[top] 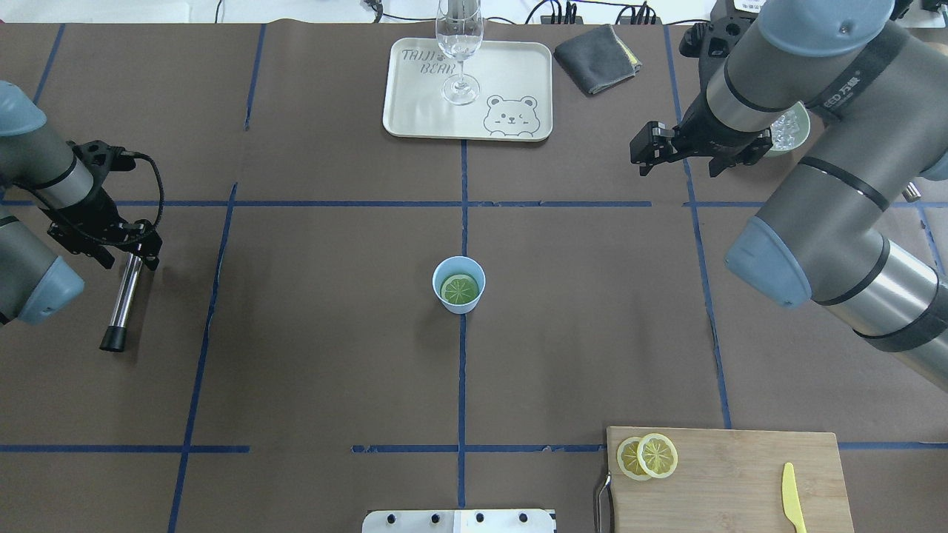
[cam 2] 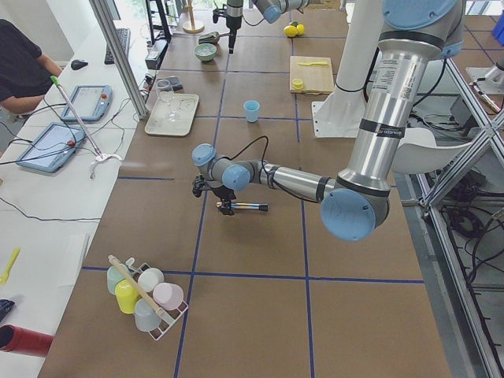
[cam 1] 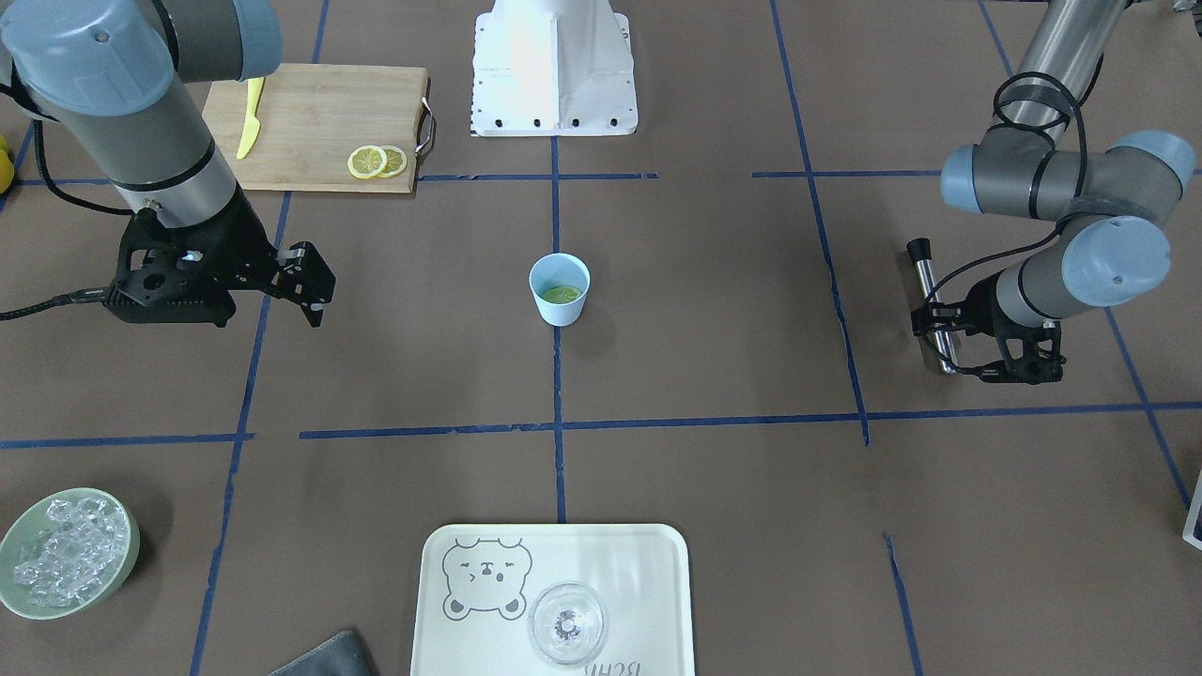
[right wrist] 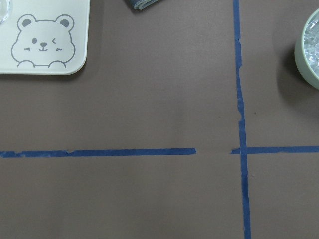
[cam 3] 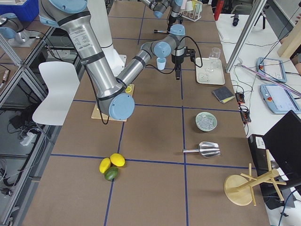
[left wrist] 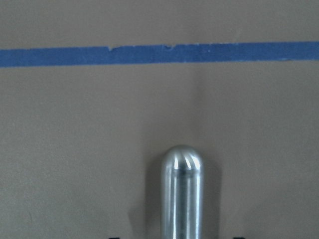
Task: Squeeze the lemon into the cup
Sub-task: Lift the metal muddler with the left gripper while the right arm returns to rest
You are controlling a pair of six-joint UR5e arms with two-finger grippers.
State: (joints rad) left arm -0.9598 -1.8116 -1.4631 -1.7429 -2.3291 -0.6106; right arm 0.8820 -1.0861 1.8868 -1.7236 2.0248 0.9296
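The light blue cup [cam 1: 560,312] stands at the table's middle and also shows in the overhead view [top: 438,275]. One lime slice [cam 1: 562,295] lies flat inside it [top: 459,289]. Two lemon slices [top: 648,456] overlap on the cutting board [top: 740,474]. My left gripper [top: 126,250] is closing on one end of a steel rod with a black tip [top: 122,300], lying level on the table, far from the cup; the rod fills the left wrist view [left wrist: 182,199]. My right gripper [top: 678,159] is open and empty, well off to the cup's far right.
A yellow knife [top: 792,496] lies on the board. A tray [top: 422,104] with a clear glass [top: 459,52] sits at the far edge, a grey cloth [top: 596,48] beside it. The green bowl of ice [cam 1: 66,554] is under my right arm.
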